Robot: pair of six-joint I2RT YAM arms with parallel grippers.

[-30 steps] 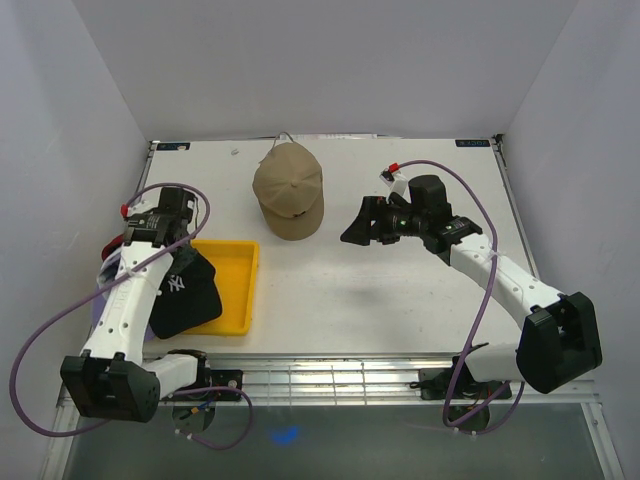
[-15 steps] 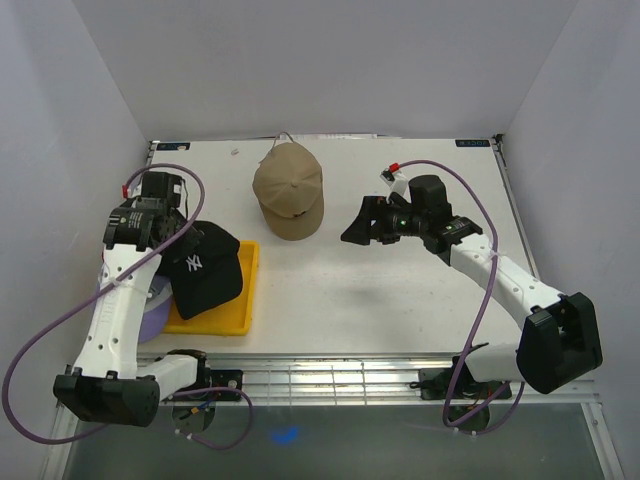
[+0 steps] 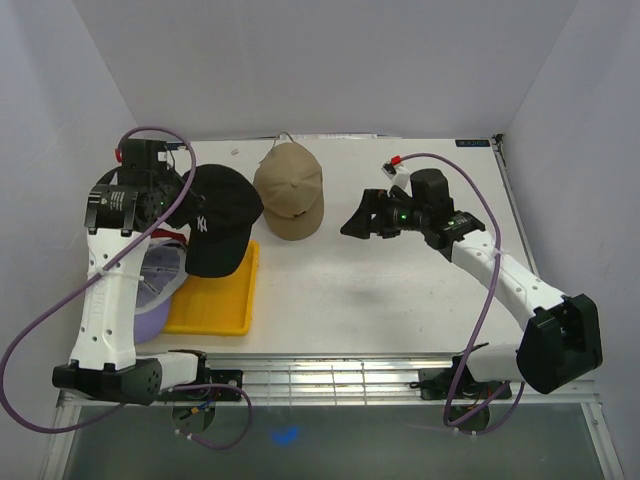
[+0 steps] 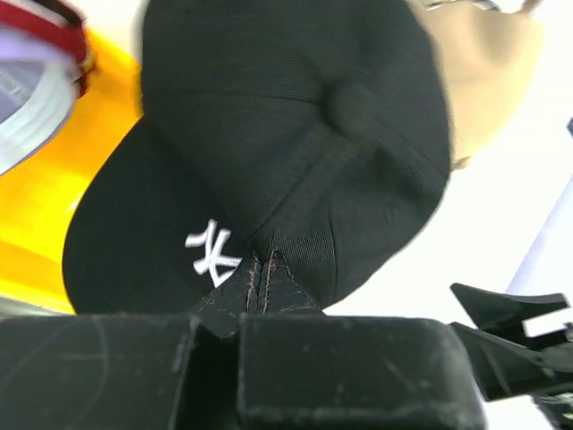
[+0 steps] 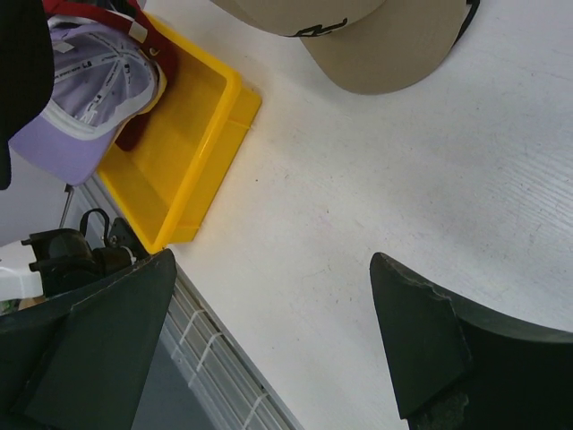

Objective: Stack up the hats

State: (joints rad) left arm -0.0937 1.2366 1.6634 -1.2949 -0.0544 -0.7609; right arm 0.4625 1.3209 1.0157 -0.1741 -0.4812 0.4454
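The left jaws pinch one black cap (image 3: 222,215) beside one tan cap (image 3: 289,190) near the far edge of the desk (image 3: 380,300); the right jaws gape.

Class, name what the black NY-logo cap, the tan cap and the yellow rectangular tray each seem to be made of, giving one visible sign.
Black cap with white NY logo: woven fabric, matte; stitched seams show and it puckers where the left gripper pinches it.
Tan curved-brim cap: probably cloth too, matte, no shine.
Yellow rectangular tray: likely moulded plastic; smooth, uniform colour, rounded rim.
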